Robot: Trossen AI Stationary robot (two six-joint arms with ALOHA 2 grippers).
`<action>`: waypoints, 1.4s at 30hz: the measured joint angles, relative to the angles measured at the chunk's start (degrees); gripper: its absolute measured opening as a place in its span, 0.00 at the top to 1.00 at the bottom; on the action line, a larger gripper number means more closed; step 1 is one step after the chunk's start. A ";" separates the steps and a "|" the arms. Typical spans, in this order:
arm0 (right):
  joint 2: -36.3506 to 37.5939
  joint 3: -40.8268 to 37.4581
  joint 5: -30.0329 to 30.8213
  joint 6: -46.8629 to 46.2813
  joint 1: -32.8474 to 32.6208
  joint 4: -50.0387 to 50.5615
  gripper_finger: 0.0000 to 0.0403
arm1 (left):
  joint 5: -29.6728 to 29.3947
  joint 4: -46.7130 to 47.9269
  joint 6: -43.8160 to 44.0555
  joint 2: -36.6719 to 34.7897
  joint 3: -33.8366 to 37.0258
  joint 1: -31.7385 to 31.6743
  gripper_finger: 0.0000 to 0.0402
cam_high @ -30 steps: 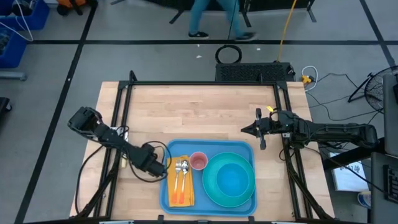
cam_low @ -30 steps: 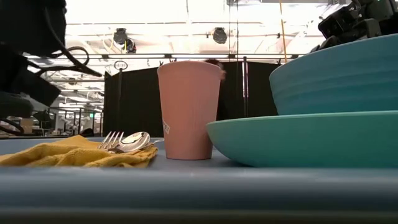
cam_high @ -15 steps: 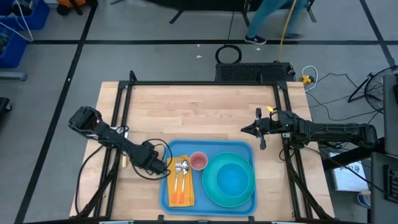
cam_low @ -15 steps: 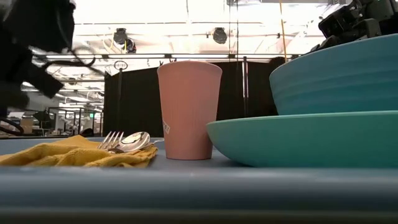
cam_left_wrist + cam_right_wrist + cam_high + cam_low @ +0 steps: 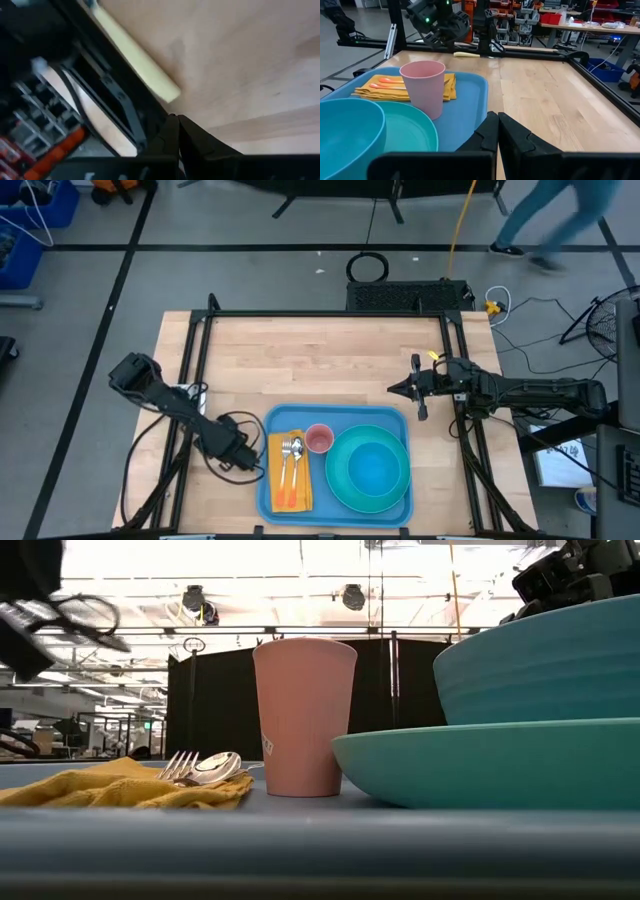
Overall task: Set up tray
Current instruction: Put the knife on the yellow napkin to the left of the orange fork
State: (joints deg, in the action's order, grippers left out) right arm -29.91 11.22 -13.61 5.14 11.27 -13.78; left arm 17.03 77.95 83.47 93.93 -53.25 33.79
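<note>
Light-blue tray [image 5: 338, 470] at table's near edge, just right of closed, empty left gripper [image 5: 250, 462]; right gripper [image 5: 397, 389] closed, empty, beyond tray's far right corner.

Low: cup [image 5: 304, 716], bowl [image 5: 540, 660], napkin [image 5: 120, 787] loaded.

Wrists: both pincers pinched shut. Setup seemingly finished; retreat next.

Grey floor [image 5: 80, 280] marked with dark tape lines surrounds the light wood counter [image 5: 320, 365], which sits inside a black metal frame [image 5: 325, 313]. Beyond the right pincer [image 5: 398, 389], past the counter's far edge, lie a black mat [image 5: 408, 296] and a coiled cable [image 5: 368, 268]; a person [image 5: 560, 220] walks farther off. Black partition panels [image 5: 215, 700] stand under bright ceiling lights [image 5: 200, 560].
</note>
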 joint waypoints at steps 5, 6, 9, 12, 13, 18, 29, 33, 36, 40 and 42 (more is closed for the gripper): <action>-0.02 0.00 0.00 -0.13 0.00 -0.07 1.00 | 4.74 -6.11 2.67 0.00 5.11 1.32 0.99; -0.02 0.00 0.00 -0.14 0.00 -0.07 1.00 | 5.31 -6.49 3.37 0.00 6.02 1.60 1.00; -0.02 0.00 0.00 -0.14 0.00 -0.09 1.00 | 6.29 -7.83 5.13 0.01 8.08 2.16 1.00; -0.02 0.00 0.00 -0.17 0.02 -0.11 1.00 | 6.56 -7.66 5.85 0.02 9.01 2.72 1.00; -0.02 0.00 0.00 -0.17 0.00 -0.09 1.00 | 6.70 -7.82 5.87 0.02 9.31 2.87 1.00; -0.02 0.00 0.01 -0.08 0.00 -0.11 1.00 | 8.46 -9.26 6.67 0.00 12.35 3.59 1.00; -0.02 0.00 0.24 -0.01 0.00 -0.11 1.00 | 8.44 -18.87 7.96 -0.11 16.60 2.48 1.00; -0.02 0.00 0.28 0.02 0.00 -0.11 1.00 | 8.14 -19.50 7.73 -0.09 16.62 2.16 1.00; -0.01 0.00 0.29 0.03 0.00 -0.11 1.00 | 7.79 -19.47 7.69 -0.05 16.41 2.09 1.00; -0.02 0.00 0.30 0.03 0.01 -0.11 1.00 | 7.55 -19.45 7.36 -0.02 16.36 1.46 1.00; -0.02 0.00 0.28 0.03 0.00 -0.11 1.00 | 7.37 -19.38 6.86 -0.02 16.36 1.15 1.00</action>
State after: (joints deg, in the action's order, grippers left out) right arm -29.93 11.22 -13.32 5.17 11.27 -13.89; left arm 24.39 58.57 90.33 93.91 -36.88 34.93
